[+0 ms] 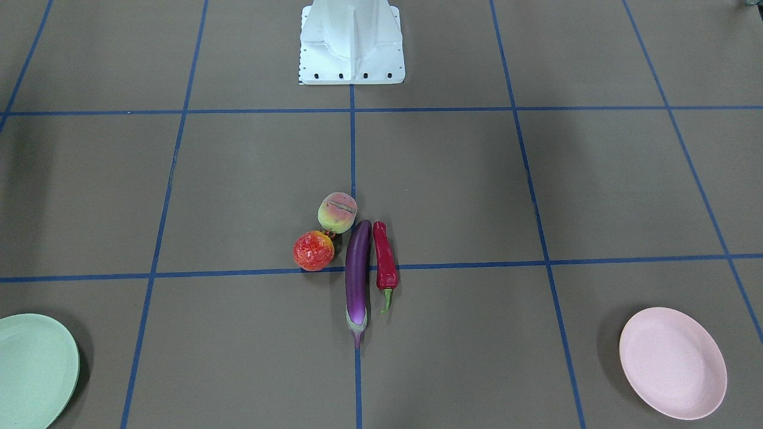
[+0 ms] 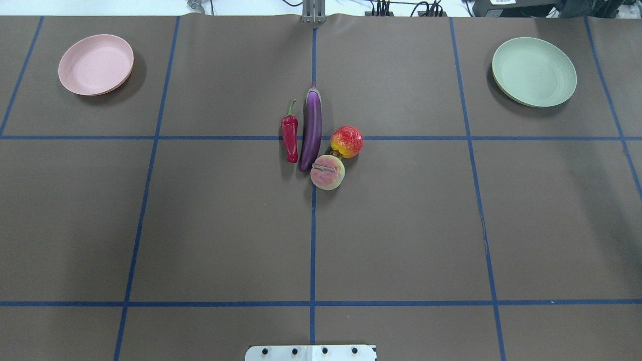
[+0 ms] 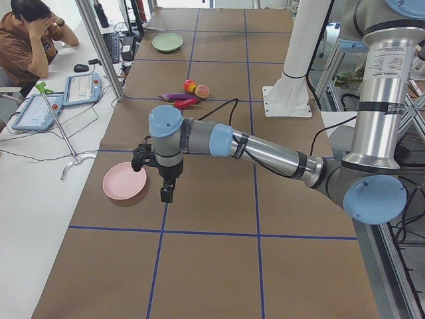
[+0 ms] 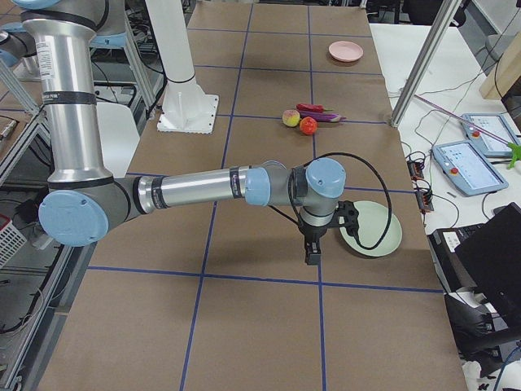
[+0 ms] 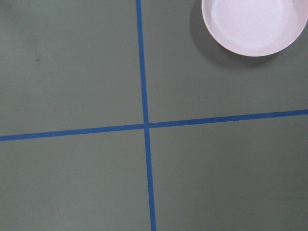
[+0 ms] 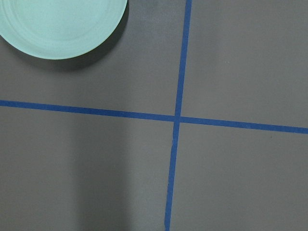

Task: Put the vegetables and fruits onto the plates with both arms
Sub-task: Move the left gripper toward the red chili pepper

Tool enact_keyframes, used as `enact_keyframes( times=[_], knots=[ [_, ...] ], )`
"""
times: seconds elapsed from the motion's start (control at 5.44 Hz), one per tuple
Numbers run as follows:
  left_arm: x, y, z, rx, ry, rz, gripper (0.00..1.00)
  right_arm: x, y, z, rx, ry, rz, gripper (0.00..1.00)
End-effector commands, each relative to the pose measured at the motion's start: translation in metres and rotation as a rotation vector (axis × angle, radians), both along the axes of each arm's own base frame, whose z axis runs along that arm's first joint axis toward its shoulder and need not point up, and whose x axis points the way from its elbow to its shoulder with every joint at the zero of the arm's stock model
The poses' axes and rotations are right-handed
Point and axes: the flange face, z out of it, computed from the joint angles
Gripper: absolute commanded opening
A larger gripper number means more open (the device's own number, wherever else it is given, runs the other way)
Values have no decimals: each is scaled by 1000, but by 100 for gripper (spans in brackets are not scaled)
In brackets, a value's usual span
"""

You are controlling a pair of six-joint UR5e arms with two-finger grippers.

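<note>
Four items lie bunched at the table's middle: the purple eggplant (image 2: 312, 128), the red chili (image 2: 289, 136) on its left, the peach (image 2: 327, 172) and the red-orange fruit (image 2: 346, 141) on its right. The pink plate (image 2: 96, 64) sits far left and the green plate (image 2: 533, 71) far right, both bare. My left gripper (image 3: 167, 194) hangs over the table beside the pink plate (image 3: 124, 181). My right gripper (image 4: 313, 252) hangs beside the green plate (image 4: 371, 228). Both show only in the side views, so I cannot tell whether they are open or shut. Both are far from the produce.
The white robot base (image 1: 351, 44) stands at the near table edge. Blue tape lines cross the brown table top. A seated person (image 3: 30, 40) and tablets (image 3: 81, 88) are at a side desk beyond the table's far edge. Aluminium posts (image 3: 99, 46) stand there.
</note>
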Motion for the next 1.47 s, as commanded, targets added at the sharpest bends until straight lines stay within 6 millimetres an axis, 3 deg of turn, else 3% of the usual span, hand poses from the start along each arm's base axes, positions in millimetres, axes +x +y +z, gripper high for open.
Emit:
enact_keyframes(
  times=[0.0,0.37,0.55,0.73,1.1,1.29],
  knots=[
    [44,-21,-51,111,45,52,100,-1,0,1,-1,3,-3,100],
    [132,-41,-121,137,131,38,100,-8,-17,-18,-18,-17,37,100],
    [226,-31,-146,107,177,101,100,-19,-19,-22,-30,-65,45,100],
    [280,-35,-173,10,207,75,100,-27,-19,-27,9,-76,31,100],
    [417,-60,-266,-148,203,-49,100,-45,-23,-36,21,-94,0,100],
    [488,-66,-301,-161,168,-89,100,-52,-28,-44,57,-115,-11,100]
  ],
)
